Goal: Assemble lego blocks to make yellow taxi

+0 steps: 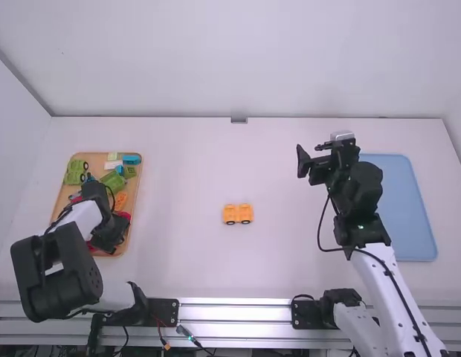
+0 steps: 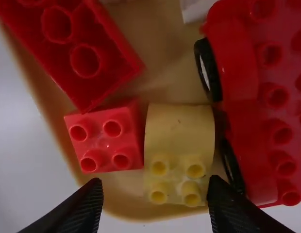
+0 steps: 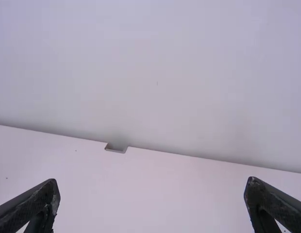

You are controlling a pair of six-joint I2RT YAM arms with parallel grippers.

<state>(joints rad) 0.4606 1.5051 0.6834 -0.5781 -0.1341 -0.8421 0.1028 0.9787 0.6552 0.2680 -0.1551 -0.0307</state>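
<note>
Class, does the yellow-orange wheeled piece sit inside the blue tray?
No, the yellow-orange wheeled piece sits on the white table, away from the blue tray.

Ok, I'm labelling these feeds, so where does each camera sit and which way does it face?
High view: above and behind the arms, facing forward and down onto the table; left arm and right arm show.
Left wrist view: on the left wrist, looking into the block tray; left claw shows.
Right wrist view: on the right wrist, facing the table's far edge and wall; right claw shows.
Shared: high and left wrist views, the block tray.
</note>
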